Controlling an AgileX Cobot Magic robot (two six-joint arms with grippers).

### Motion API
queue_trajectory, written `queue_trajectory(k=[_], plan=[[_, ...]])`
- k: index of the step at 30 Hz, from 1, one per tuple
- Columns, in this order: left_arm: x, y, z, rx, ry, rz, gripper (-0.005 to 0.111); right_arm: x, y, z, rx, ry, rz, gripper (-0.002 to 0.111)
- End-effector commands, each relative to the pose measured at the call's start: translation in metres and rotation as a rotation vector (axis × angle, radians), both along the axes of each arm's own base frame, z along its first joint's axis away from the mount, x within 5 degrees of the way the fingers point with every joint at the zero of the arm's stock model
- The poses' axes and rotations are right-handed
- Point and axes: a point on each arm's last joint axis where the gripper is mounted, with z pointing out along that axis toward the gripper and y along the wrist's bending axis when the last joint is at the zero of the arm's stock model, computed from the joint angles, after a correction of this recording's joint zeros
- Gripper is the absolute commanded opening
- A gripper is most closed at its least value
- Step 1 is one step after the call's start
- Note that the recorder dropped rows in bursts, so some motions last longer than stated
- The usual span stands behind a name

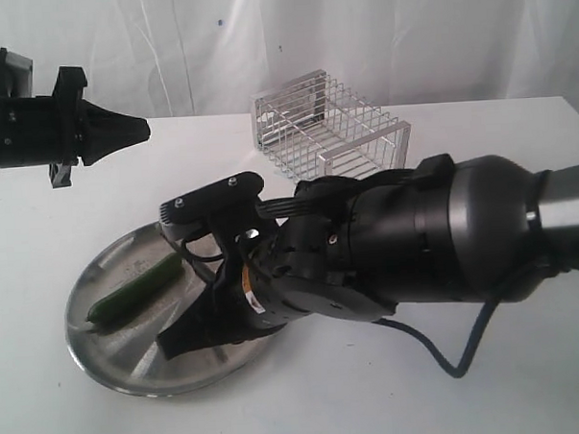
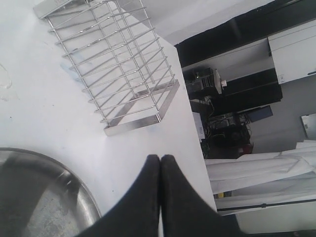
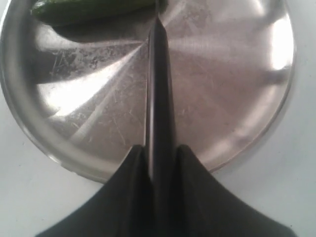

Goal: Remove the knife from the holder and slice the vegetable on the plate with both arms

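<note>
Judging from the exterior view, the slicing step is in hand. The right end effector (image 1: pixel 179 339) hangs low over the plate (image 1: pixel 93 346), where the vegetable (image 1: pixel 134 293) lies along the left side. The left end effector (image 1: pixel 132 131) hovers well apart, closed on nothing. The holder (image 1: pixel 329 129) stands behind on the bench (image 1: pixel 470 392) (no knife shows in it).

In the left wrist view, the fingers (image 2: pixel 148 197) meet with no gap, beside the plate's rim and short of the holder.

In the right wrist view, the right end effector (image 3: pixel 160 158) clamps the knife (image 3: pixel 159 89), blade edge-on across the plate. Its tip reaches one end of the vegetable; I cannot tell whether they touch.

The next move probably calls for the left end effector to come down, open and steady the vegetable. The blade would then be set squarely across it and pressed down.
</note>
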Motion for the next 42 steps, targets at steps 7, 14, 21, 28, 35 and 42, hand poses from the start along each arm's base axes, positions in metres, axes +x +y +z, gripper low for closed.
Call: queue_trajectory(k=[7,14,21,28,35,42], plan=[[-0.001,-0.002,0.002,-0.001,-0.016,-0.017,0.0,-0.001,0.006,-0.009,-0.049,-0.025,0.056,0.0],[-0.002,-0.009,-0.004,0.01,-0.002,-0.051,0.0,-0.001,0.006,-0.011,-0.055,-0.021,0.057,0.0],[0.0,-0.03,-0.02,0.077,0.038,-0.093,0.0,-0.001,0.007,-0.014,-0.059,-0.016,0.056,0.0],[0.005,-0.033,-0.049,0.082,0.121,-0.112,0.0,-0.001,0.007,-0.014,-0.056,-0.014,0.051,0.0],[-0.001,-0.033,-0.061,0.111,0.221,-0.159,0.0,-0.001,0.007,-0.014,-0.053,-0.011,0.045,0.0],[-0.009,-0.026,-0.07,0.201,0.304,-0.217,0.0,-0.001,0.007,-0.014,-0.053,-0.011,0.045,0.0]])
